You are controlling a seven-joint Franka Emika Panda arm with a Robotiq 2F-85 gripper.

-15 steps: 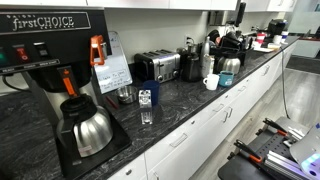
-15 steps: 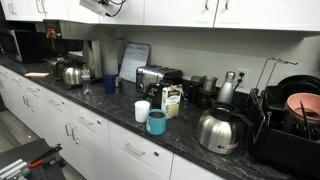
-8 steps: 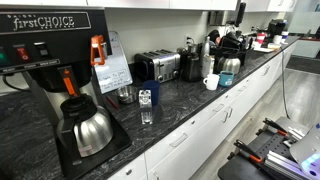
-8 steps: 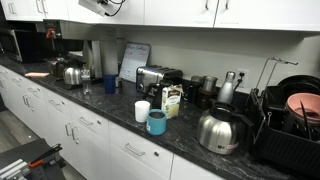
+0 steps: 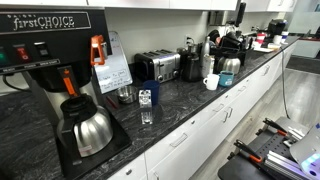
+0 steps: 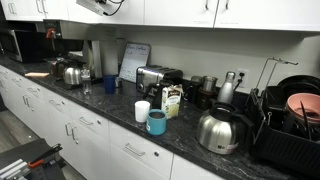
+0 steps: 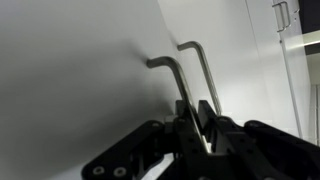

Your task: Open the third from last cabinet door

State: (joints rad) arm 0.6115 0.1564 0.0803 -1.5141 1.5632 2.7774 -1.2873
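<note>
Claw [image 7: 197, 120]: clamped tight on handle [image 7: 176, 78] | door [image 7: 70, 70]: left of handle, near, fills wrist view | change: none seen, my grip stays put | meaning: pull likely not begun.

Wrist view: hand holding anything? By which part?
Yes. The hand is shut on a cabinet handle, gripping its straight bar away from the bent end. A second handle runs close beside it, apparently not held.

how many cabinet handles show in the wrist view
About 5: a left handle and right handle side by side ahead of the tool, plus a further pair and one cut off at the top right edge. More may be hidden.
</note>
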